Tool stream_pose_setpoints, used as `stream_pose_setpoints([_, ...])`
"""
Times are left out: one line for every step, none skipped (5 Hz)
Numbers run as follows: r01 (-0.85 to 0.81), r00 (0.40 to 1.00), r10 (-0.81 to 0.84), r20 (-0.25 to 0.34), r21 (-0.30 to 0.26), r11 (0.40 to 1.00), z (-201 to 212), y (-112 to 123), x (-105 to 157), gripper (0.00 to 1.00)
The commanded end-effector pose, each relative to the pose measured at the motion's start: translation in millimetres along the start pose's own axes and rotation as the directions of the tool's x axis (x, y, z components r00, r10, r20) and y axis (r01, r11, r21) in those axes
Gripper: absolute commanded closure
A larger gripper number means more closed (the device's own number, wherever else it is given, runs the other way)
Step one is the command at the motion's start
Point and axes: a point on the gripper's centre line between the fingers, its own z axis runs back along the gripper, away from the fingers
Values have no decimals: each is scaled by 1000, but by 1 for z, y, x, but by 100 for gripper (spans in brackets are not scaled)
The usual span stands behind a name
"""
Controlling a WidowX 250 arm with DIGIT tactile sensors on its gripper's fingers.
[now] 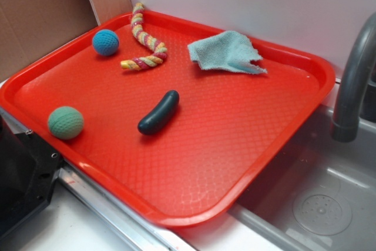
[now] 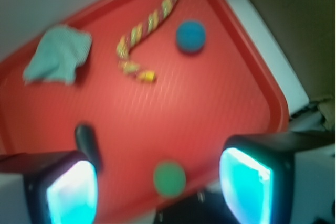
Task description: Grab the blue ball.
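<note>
The blue ball (image 1: 106, 42) lies on the red tray (image 1: 247, 145) near its far left corner. In the wrist view the blue ball (image 2: 190, 36) is at the upper middle, blurred. My gripper (image 2: 163, 187) is open and empty, high above the tray's near edge, its two cyan-padded fingers (image 2: 245, 187) wide apart. It is far from the blue ball. The gripper itself barely shows in the exterior view. The pale green ball (image 2: 169, 179) shows between the fingers, well below them.
The green ball (image 1: 65, 123) sits at the tray's left edge. A dark sausage-shaped toy (image 1: 158, 113) lies mid-tray, a braided rope (image 1: 145, 42) beside the blue ball, a teal cloth (image 1: 226, 52) at the back. A grey faucet (image 1: 352, 80) and sink stand to the right.
</note>
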Motion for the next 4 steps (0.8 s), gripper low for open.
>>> stream_pose_setpoints([-157,975,148,166,44,987,-46,21,34,0])
stream_pose_setpoints([-191,966,172,192,85,978,-85,29,52,0])
stream_pose_setpoints([-189,973,166,158,140,972,-115,38,69,0])
stream_pose_setpoints([-170,977,145,154,160,972,-135,38,75,0])
